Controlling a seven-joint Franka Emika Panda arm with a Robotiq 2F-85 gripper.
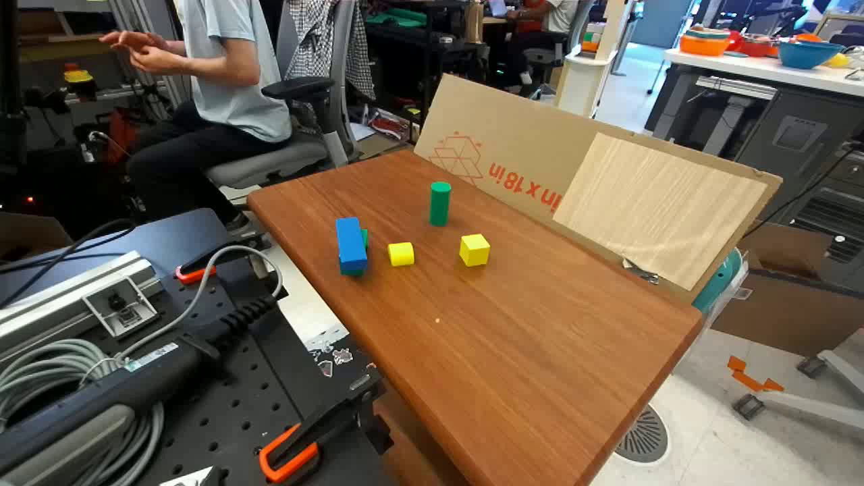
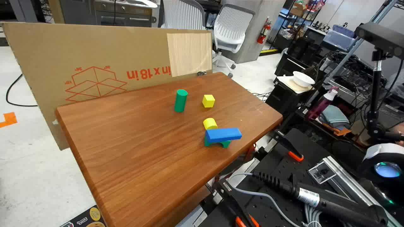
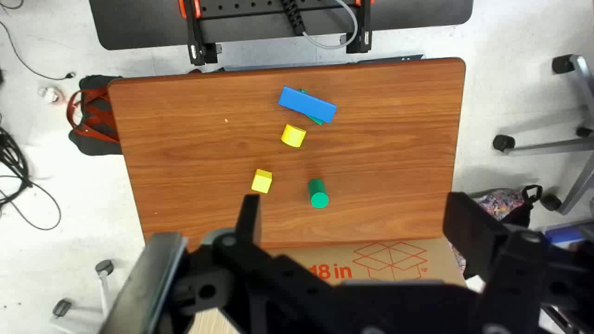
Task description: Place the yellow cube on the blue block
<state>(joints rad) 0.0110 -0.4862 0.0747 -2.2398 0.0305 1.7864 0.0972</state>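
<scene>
Yellow cube (image 3: 261,181) is sitting flat on the wooden table (image 3: 380,153), well apart from the blue block (image 3: 307,104). Green cylinder (image 3: 318,193) stands upright near the cube, not touching. Yellow cylinder (image 3: 293,136) lies on its side between cube and blue block, gap on both sides. Blue block rests on top of a green piece (image 2: 226,144), skewed across it; the green is mostly covered, but in an exterior view it looks like a small arch.

Gripper (image 3: 352,208) comes in from the bottom of the wrist view, fingers (image 3: 250,218) spread wide apart, table edge and cardboard sheet (image 3: 334,255) visible in the gap.

Cardboard stands along one long edge of the table in both exterior views, red print upside down, pale wood-grain panel (image 2: 191,53) on its face. Opposite long edge faces a black perforated bench (image 3: 148,28) with orange-handled clamps (image 2: 295,156) and a coiled gray cable (image 1: 34,364). In an exterior view, a person (image 1: 236,115) sits in an office chair (image 1: 290,160) past the table's short end.
</scene>
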